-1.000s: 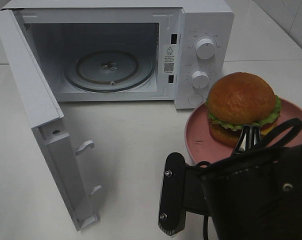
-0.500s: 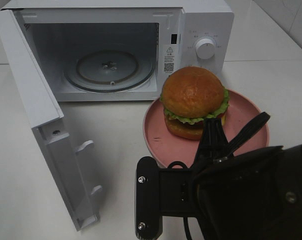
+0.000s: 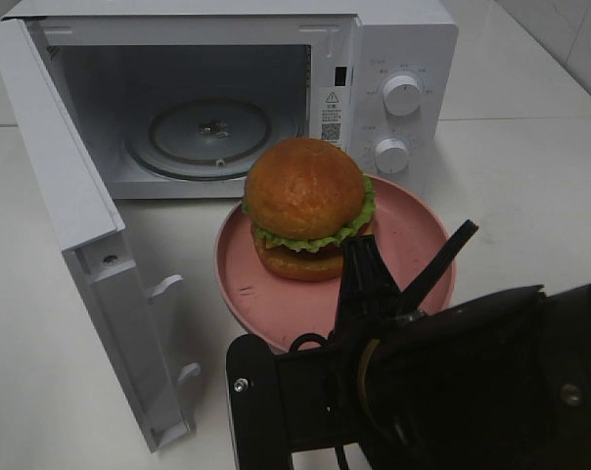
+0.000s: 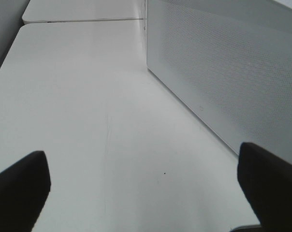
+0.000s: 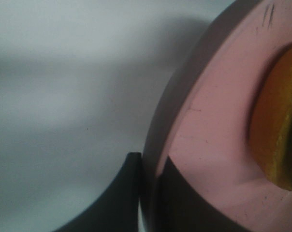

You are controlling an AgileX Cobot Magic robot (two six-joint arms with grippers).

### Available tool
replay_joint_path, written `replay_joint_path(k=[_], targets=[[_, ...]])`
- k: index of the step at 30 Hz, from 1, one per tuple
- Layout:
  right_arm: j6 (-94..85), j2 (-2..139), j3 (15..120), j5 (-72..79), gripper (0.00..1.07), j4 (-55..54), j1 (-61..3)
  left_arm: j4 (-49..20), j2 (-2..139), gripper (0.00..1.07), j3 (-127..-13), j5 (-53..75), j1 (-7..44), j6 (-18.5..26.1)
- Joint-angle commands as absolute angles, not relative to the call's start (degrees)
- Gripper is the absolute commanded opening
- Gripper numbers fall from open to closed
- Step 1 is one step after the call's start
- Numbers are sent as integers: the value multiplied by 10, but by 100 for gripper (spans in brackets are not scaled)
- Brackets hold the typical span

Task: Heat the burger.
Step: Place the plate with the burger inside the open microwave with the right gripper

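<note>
Holding the pink plate point(image 3: 418, 230) by its rim, we are pinching it with the right gripper point(image 5: 149, 168). Its two fingers are almost shut, one on the inside of the rim and one on the outside, with the thin edge squeezed between them. We are gripping the plate and not the food, because squeezing a tall, soft burger would probably squash it or tip it over.

The burger point(image 3: 305, 206) is sitting upright on the plate, just beyond the fingertips and not touching them. Past the burger, the microwave point(image 3: 398, 49) is standing with its door point(image 3: 66, 186) swung wide open, so the plate can go straight in. The round glass tray point(image 3: 212, 132) inside has nothing on it. We cannot tell if the plate is off the table point(image 3: 530, 176) or sliding on it.

The left gripper point(image 4: 146, 188) is spreading its fingers point(image 4: 20, 183) wide and holding nothing, with only table between them. We think it is waiting to shut the door.
</note>
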State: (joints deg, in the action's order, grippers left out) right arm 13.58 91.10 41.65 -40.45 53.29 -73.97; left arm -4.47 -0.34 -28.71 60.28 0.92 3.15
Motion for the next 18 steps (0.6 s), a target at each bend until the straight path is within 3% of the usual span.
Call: replay_joint_path(k=[1, 12, 18], targets=[[107, 906, 414, -398, 1, 580, -742, -46, -18, 100, -285, 595, 12, 30], [119, 900, 414, -379, 1, 582, -728, -46, -18, 100, -285, 595, 12, 30], [38, 900, 414, -333, 1, 581, -665, -46, -18, 100, -285, 595, 12, 30]])
